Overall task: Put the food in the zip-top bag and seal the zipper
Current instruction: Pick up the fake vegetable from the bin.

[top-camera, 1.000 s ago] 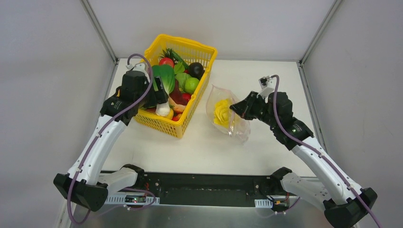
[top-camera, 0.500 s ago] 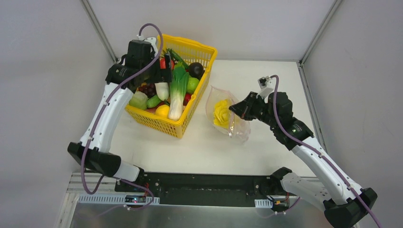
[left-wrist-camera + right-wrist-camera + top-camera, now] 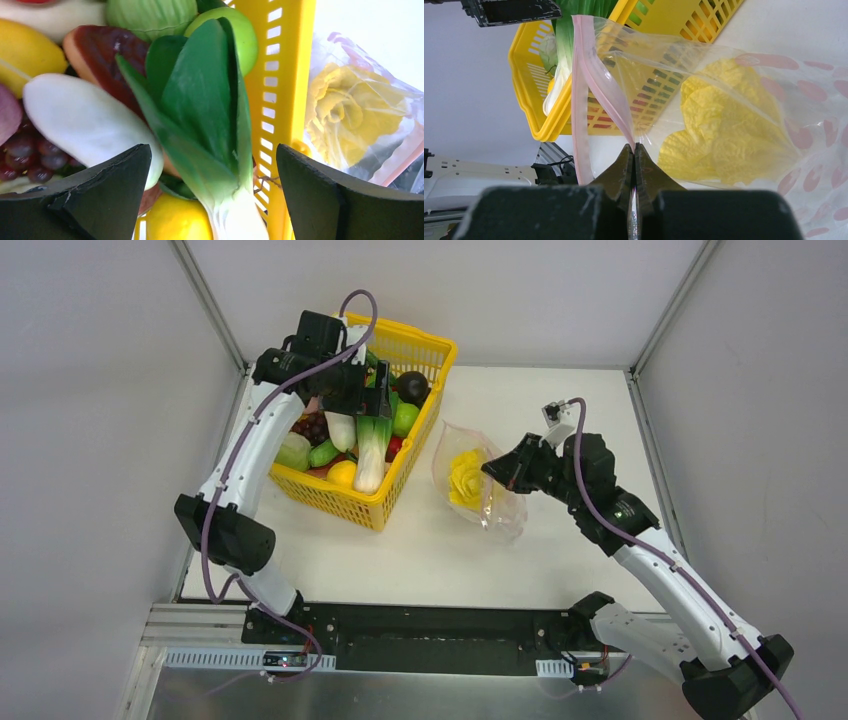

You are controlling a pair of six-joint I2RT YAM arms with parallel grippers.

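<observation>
The right gripper (image 3: 633, 150) has its fingers pressed together on the zipper (image 3: 596, 82) of the zip-top bag (image 3: 734, 60), and just beyond the fingertips the clear pouch holds one yellow ruffled cabbage (image 3: 724, 130). The left gripper (image 3: 212, 150) hangs with its fingers wide apart over the yellow basket (image 3: 287, 75). A leafy green (image 3: 200, 100) lies in the gap between them, a white radish (image 3: 85, 120) beside one finger, and a green lime (image 3: 247, 40) beyond the tips.

One yellow basket (image 3: 340, 502), one zip-top bag (image 3: 506, 517), one yellow cabbage (image 3: 466, 478).
</observation>
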